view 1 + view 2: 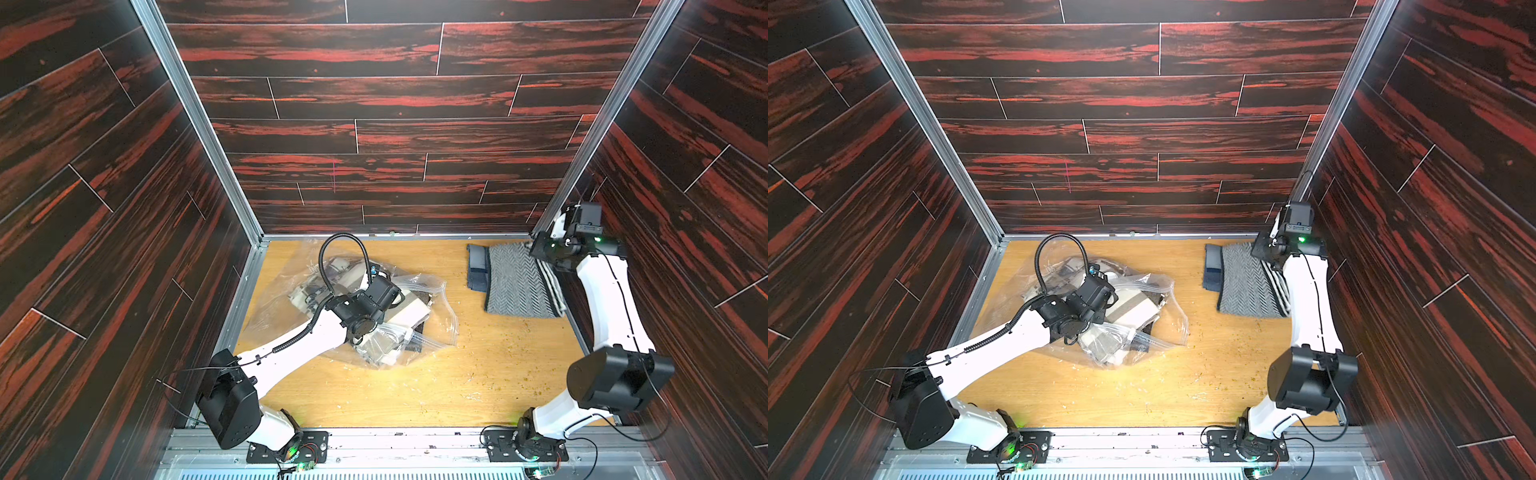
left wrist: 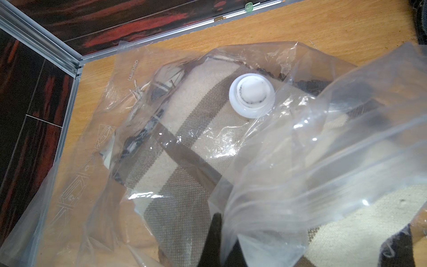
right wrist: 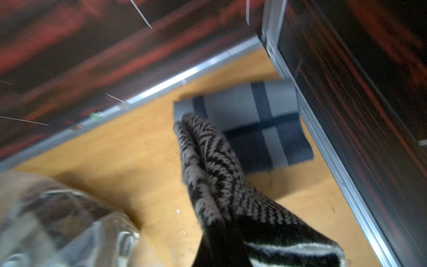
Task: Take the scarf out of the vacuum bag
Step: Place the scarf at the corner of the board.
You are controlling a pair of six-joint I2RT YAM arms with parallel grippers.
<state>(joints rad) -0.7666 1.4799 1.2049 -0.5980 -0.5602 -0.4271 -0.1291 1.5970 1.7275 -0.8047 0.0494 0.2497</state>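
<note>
The clear, crinkly vacuum bag (image 1: 432, 299) (image 1: 1158, 307) lies left of the table's middle, its round white valve (image 2: 251, 96) facing up. Inside it shows a beige scarf with brown stripes (image 2: 184, 129) (image 1: 411, 309). My left gripper (image 2: 219, 223) is shut on a fold of the bag's plastic; from above its wrist (image 1: 365, 307) hides the fingers. At the back right, my right gripper (image 3: 221, 231) (image 1: 536, 249) is shut on an edge of a grey herringbone scarf (image 1: 515, 282) (image 3: 208, 157). This scarf is outside the bag and partly raised.
A folded navy-and-grey plaid scarf (image 1: 478, 266) (image 3: 265, 129) lies under the herringbone scarf's left edge. Dark wood-look walls with aluminium rails (image 1: 552, 208) close in the table on three sides. Small crumbs (image 1: 511, 365) dot the wood at the front right.
</note>
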